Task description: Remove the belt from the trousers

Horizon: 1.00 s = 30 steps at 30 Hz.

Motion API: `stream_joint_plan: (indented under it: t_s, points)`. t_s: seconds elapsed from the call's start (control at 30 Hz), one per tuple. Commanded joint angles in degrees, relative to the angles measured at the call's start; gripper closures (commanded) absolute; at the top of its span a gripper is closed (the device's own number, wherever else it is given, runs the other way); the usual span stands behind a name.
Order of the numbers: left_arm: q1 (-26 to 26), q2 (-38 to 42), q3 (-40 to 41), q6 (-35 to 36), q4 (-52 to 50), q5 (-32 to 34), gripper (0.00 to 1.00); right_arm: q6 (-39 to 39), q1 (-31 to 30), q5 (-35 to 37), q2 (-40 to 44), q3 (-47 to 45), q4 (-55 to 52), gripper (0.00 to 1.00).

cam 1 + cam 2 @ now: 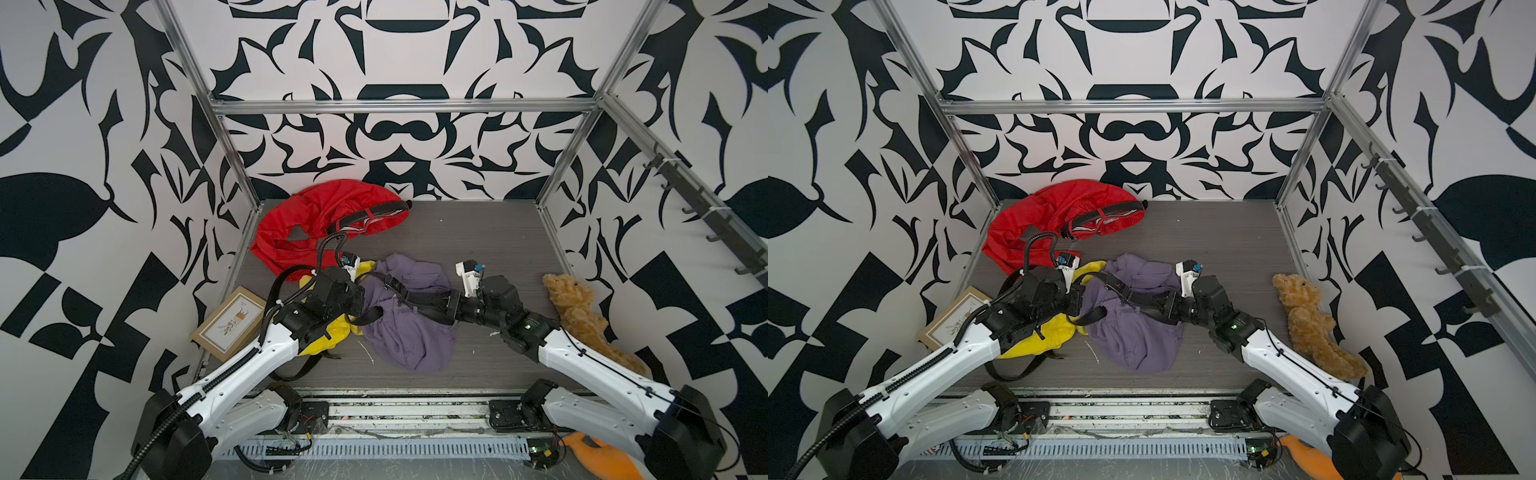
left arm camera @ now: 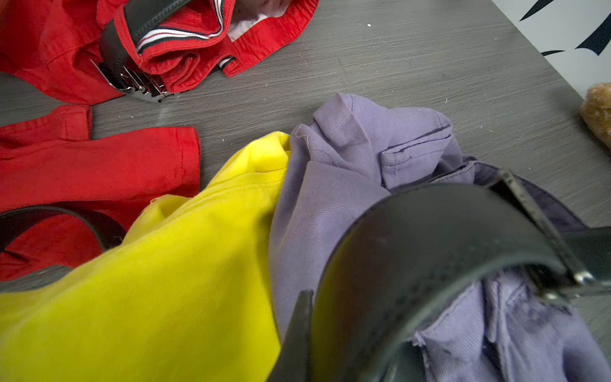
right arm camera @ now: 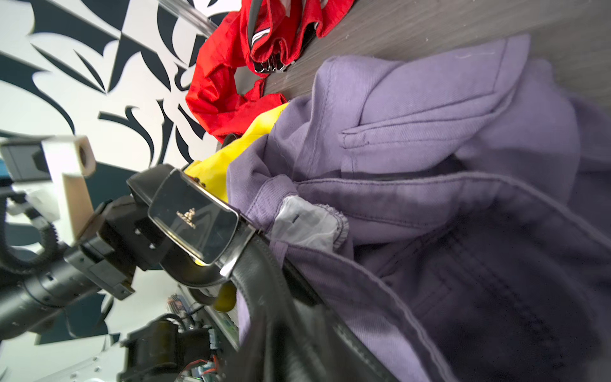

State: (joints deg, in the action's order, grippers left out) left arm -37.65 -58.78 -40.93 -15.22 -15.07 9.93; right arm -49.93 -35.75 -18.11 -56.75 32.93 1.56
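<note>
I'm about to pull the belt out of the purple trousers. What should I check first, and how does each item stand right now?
1. Left gripper shut on the belt beside the buckle: ok.
2. Right gripper gripping the belt: cannot tell; it sits at the belt over the purple trousers.
3. Buckle released: cannot tell.
4. Belt out of the purple trousers: not ok; it lies along their waist.
5. Yellow trousers clear of the pull: not ok; they lie against the purple pair and may drag.
6. Red trousers and teddy bear out of the way: ok, both apart from the purple pair.
</note>
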Motion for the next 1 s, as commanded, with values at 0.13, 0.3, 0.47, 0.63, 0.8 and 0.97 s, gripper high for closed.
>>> stream_joint_plan:
  t_s: [0.13,0.3,0.47,0.63,0.8,0.97]
  points:
    - [-0.63,0.04,-2.31,0.46,-1.14,0.32,0.92,1.88,0.5,-3.08,2.96,3.68,-3.17,1.0]
    - [-2.1,1.94,-8.33,9.02,-5.42,1.11,0.21,7.8,5.81,-8.89,4.52,9.86,-15.47,1.0]
    - [-4.68,3.41,-13.81,19.23,-7.17,-5.23,0.01,12.66,8.93,-14.53,1.32,16.04,-22.12,1.0]
    - [-10.41,-2.44,-19.08,29.02,-10.65,-14.11,0.01,15.65,9.95,-17.54,-1.97,20.15,-24.28,1.0]
    - [-11.58,-8.58,-22.58,35.06,-12.87,-21.84,0.01,16.64,11.1,-20.16,-2.44,21.71,-25.02,1.0]
    - [-11.57,-13.53,-25.18,39.11,-14.26,-26.74,0.01,19.53,12.18,-22.06,-2.84,24.08,-28.7,1.0]
